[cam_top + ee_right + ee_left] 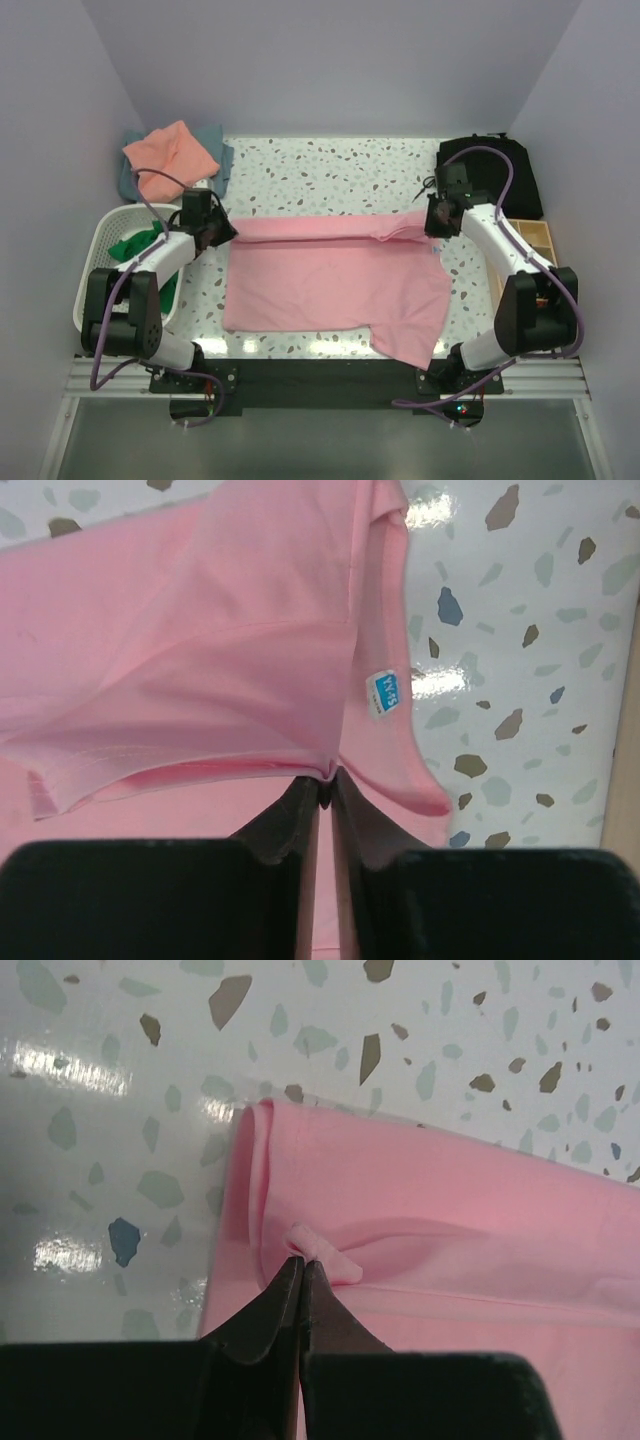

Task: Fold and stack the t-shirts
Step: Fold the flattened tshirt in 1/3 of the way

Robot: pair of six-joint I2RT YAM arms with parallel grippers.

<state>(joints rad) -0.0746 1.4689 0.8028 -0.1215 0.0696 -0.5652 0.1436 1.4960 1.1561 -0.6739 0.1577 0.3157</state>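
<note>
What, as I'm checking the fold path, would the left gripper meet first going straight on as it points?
The light pink t-shirt: the left gripper is shut on a pinch of it, with more fabric straight ahead, then probably table, though depth is unclear.

small blue label (385,691) with white print, sewn at the neck edge of the light pink t-shirt (200,610), characters turned sideways and too blurred to make out, nothing else legible in any view
</note>
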